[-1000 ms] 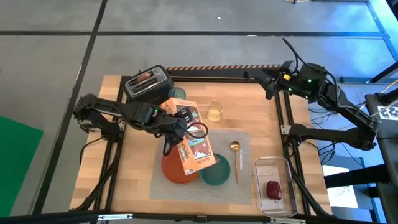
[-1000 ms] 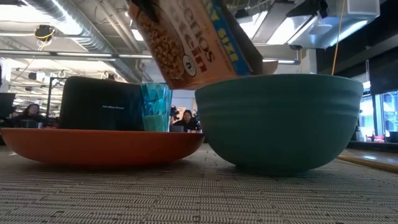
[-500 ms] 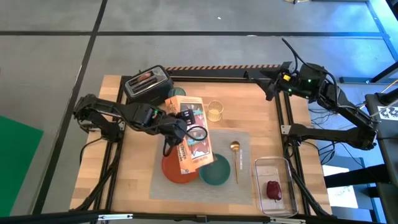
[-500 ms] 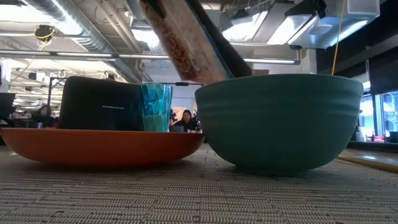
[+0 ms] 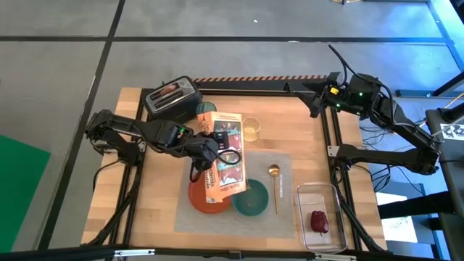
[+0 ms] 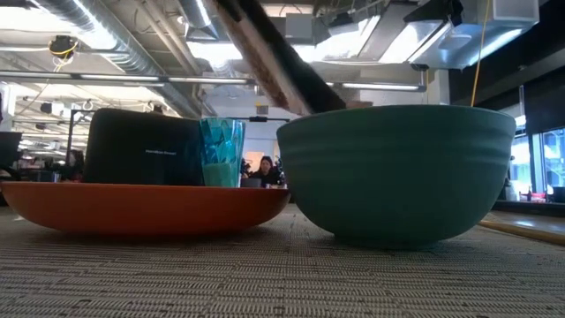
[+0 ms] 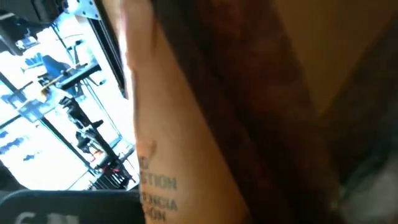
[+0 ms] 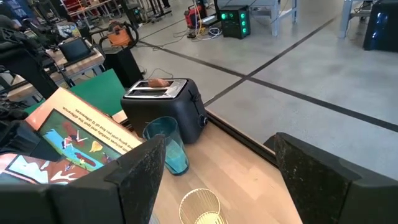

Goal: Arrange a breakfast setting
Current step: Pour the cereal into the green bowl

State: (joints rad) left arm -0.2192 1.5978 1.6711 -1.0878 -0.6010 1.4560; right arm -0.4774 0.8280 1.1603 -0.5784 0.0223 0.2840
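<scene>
My left gripper (image 5: 216, 147) is shut on a printed cereal box (image 5: 228, 158), held tilted above the round orange plate (image 5: 200, 200) and the teal bowl (image 5: 254, 201), which stand on the grey placemat (image 5: 284, 214). In the low view the box (image 6: 265, 49) slants down behind the bowl (image 6: 397, 168). The gold spoon (image 5: 274, 183) lies on the mat right of the bowl. The translucent blue-green cup (image 5: 206, 109) stands by the toaster, and the toast (image 5: 168, 91) sticks out of its slot. The dark red fruit (image 5: 319, 221) lies in the tub. My right gripper (image 8: 217, 186) is open at the far right. My left gripper holds the cereal box at its upper, far part (image 5: 217, 134), coming from the table's left. The gripper's own body hides the fingers' place on the box. The box is lifted clear and tilted, its lower end (image 5: 233, 187) over the plate and the bowl's rim.
The black toaster (image 5: 172, 98) stands at the far left. A yellow ribbed cup (image 5: 251, 129) stands on the bare wood behind the mat. The clear tub (image 5: 317, 216) sits at the near right. Black frame rails (image 5: 333, 145) line the table's right and far edges.
My left gripper has turned the cereal box. Its far end has swung toward the table's right, so it lies more along the near-far line. In the low view its printed face has turned away until only a narrow edge shows. The box stays clear of the dishes.
</scene>
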